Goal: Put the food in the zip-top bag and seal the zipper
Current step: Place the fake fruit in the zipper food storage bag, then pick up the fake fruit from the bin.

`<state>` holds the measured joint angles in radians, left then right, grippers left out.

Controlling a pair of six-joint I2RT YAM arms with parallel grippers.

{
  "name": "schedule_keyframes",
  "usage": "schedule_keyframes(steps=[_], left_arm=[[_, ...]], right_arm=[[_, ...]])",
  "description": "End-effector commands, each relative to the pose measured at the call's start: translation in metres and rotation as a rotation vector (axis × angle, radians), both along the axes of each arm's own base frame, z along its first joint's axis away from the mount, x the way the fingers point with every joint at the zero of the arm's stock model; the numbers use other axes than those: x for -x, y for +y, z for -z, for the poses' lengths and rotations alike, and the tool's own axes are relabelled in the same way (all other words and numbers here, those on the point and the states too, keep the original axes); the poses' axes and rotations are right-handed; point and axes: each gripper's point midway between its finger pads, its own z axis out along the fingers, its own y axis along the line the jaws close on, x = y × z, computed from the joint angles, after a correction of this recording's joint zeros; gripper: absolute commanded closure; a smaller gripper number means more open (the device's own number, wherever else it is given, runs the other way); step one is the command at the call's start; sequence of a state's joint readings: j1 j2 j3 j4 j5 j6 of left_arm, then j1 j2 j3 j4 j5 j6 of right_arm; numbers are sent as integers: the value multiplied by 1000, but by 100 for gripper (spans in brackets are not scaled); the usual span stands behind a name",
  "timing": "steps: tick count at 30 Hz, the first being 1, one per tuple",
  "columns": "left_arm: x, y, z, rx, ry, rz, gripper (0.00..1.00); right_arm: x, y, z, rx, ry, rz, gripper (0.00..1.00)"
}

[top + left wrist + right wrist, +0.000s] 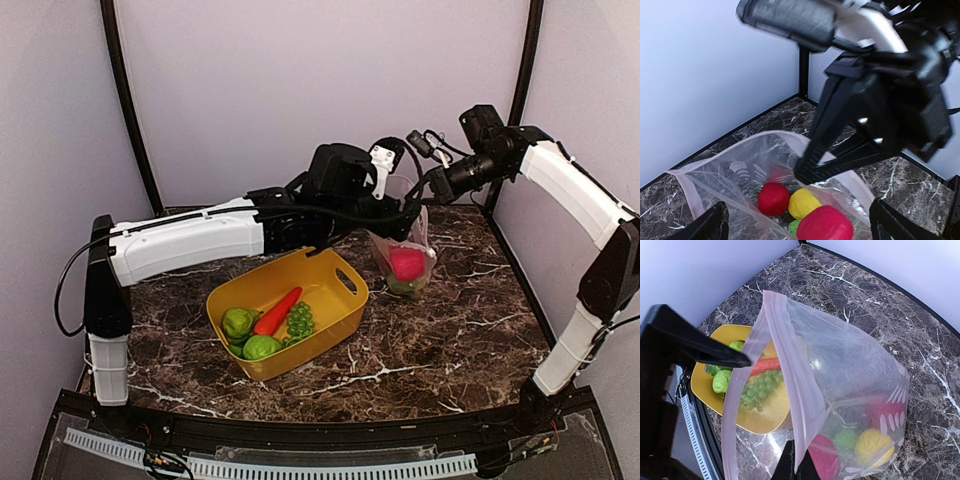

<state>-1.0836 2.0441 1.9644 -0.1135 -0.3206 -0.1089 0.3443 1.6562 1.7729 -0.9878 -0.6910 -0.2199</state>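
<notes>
tub (310, 346) left of zip-top bag (421, 236) | carrot (278, 311), grapes (299, 320) in tub | lemon (802, 202) in bag

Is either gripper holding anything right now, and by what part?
The right gripper pinches the zip-top bag by its zipper at the mouth edge. The left gripper is open over the bag, holding nothing.

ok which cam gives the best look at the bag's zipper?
Right wrist: the zipper runs down most of the frame, close up. Left wrist shows only the open mouth rim, partly behind the right arm. Top external: the bag is too small to make it out.
</notes>
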Motion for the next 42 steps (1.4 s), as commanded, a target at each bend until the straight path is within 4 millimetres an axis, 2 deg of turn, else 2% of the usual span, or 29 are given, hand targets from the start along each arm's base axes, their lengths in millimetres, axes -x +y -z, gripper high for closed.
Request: schedule_keyframes(steps=[1,3,4,5,6,7,8,9,10,11,12,13,14,16,18,21,24,27,31,37,42], left_arm=[[38,24,-79,131,-75,84,3],[45,36,-82,143,-75,82,3],[46,41,-65,116,-56,71,3],[50,52,-75,133,-63,61,3],[50,60,-57,98,-43,37,3],[53,72,-60,97,-44,22,3],[52,81,-39,52,-26,-9,3],[55,94,-39,41,-23,-25,3],[55,105,-18,-5,-7,-59,3],[58,118,-16,-23,0,-77,3],[57,130,4,-67,17,-118,3],[58,145,5,-78,27,-155,2],[60,157,15,-103,42,-170,2],[60,178,35,-163,95,-219,1],[59,199,55,-221,156,-270,1],[57,227,82,-298,250,-330,1],[57,243,102,-349,321,-356,4],[56,249,113,-373,381,-365,6],[57,255,136,-460,463,-384,8],[62,275,170,-630,565,-413,9],[65,279,183,-695,599,-368,11]], right_arm=[[-13,0,1,-5,-9,17,100],[-15,-1,0,-5,-10,22,100],[-15,-1,0,-6,-13,22,100],[-16,-2,-1,-4,-15,23,100],[-17,-3,0,-1,-19,25,100],[-17,-4,0,4,-24,26,100],[-19,-6,0,16,-34,33,100],[-22,-9,-2,33,-55,43,100],[-28,-15,-8,48,-85,64,100],[-36,-24,-21,57,-135,95,100],[-45,-35,-33,67,-179,131,100],[-57,-53,-47,77,-221,187,100],[-66,-65,-58,80,-254,227,100],[-75,-77,-71,76,-283,274,100],[-71,-69,-66,53,-257,245,100],[-54,-42,-37,31,-156,148,100],[-39,-24,-12,14,-90,85,100],[-29,-14,-1,14,-66,54,100],[-24,-8,0,11,-61,36,100],[-19,-6,2,1,-53,22,100],[-16,-7,4,-1,-52,19,100]])
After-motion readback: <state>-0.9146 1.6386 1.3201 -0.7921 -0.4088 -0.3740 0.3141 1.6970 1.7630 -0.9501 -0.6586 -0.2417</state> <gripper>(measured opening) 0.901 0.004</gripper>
